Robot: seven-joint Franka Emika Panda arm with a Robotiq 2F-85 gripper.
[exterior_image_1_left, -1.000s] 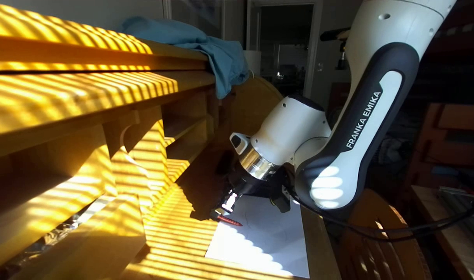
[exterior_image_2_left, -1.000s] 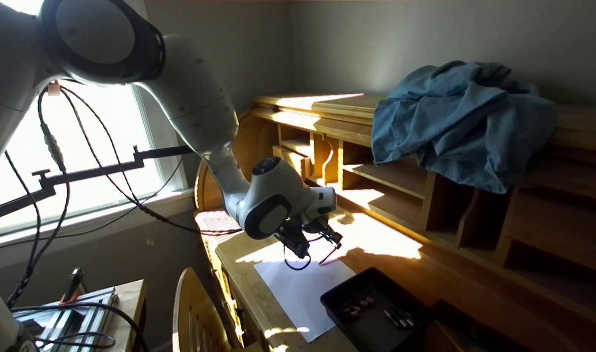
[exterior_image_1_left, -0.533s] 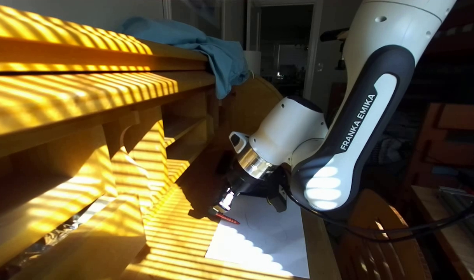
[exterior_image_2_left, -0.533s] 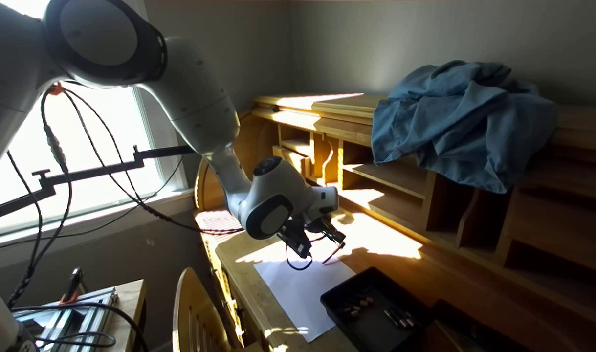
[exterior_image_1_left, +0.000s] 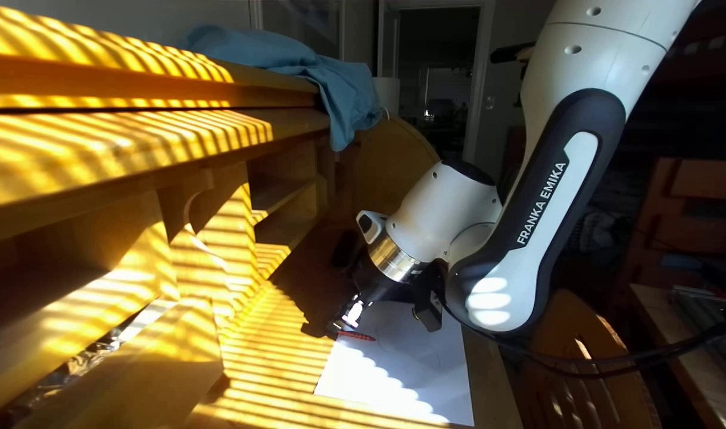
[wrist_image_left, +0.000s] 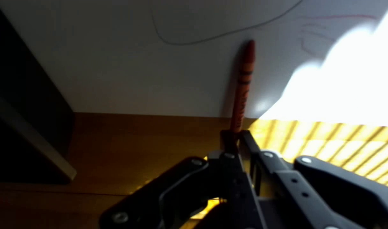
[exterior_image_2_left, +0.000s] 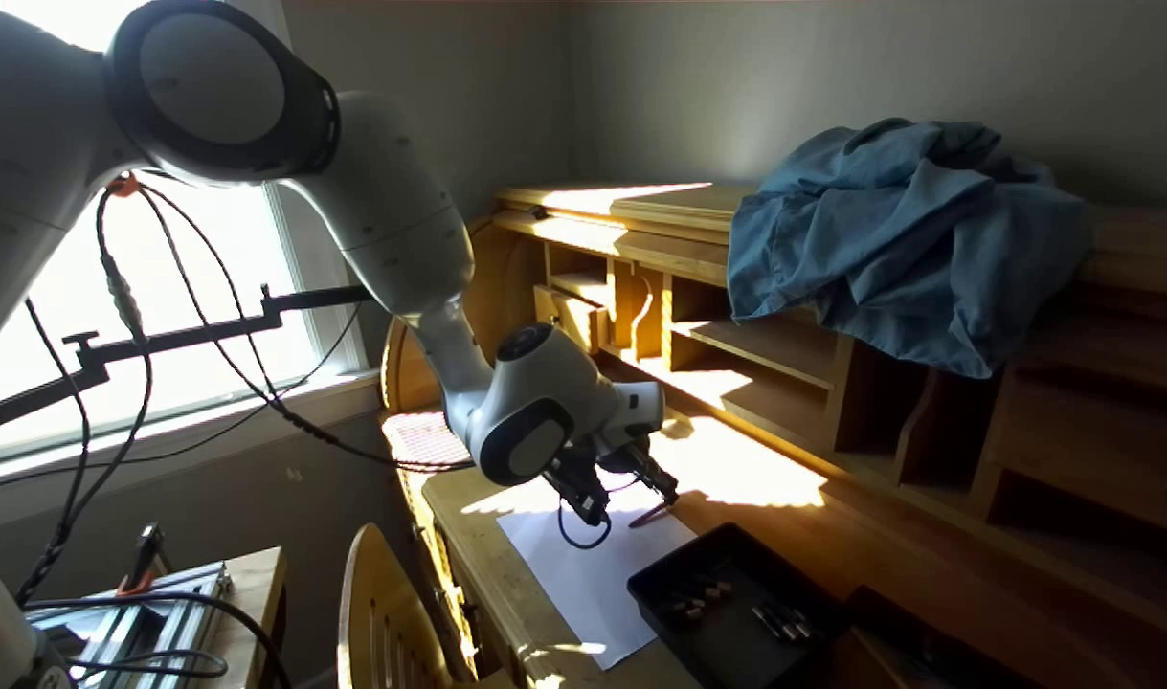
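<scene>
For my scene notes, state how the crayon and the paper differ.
The crayon is red and slim; the paper is white and broad. The crayon slants, held in the gripper; the paper lies flat on the desk. Both bear markings: bands on the crayon, drawn lines on the paper.

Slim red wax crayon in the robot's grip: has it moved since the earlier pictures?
Yes. In an exterior view, the slim red wax crayon has shifted down the picture, toward the black rectangular tray, which stayed put, and slopes flatter.
</scene>
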